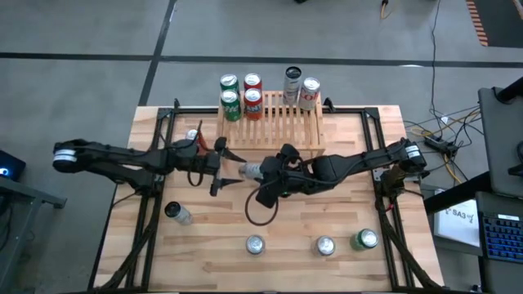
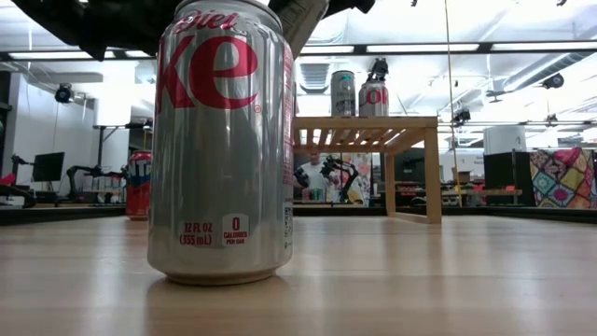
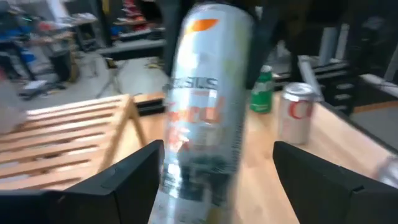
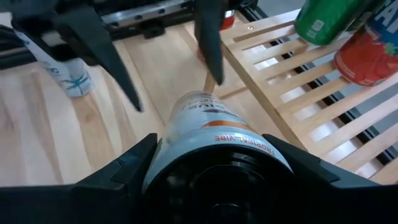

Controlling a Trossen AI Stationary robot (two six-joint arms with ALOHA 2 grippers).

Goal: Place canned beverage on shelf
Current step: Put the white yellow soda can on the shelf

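Centrally on the wooden tabletop (image 1: 204, 245) stands the slatted shelf (image 1: 274, 122), carrying six cans. Just before it, the right claw (image 1: 260, 171) grips a slim silver-and-orange can (image 1: 251, 171) lying sideways. Facing it, the left claw (image 1: 219, 166) stands wide open, touching nothing.

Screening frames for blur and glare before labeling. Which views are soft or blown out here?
Left wrist view: the slim can is motion-smeared, its print barely legible, and the background is soft. Right wrist view: the left tool is streaked; the shelf is fairly sharp. Low view: the Diet Coke can looms large, with bright ceiling lights behind. High view: even light, no glare.
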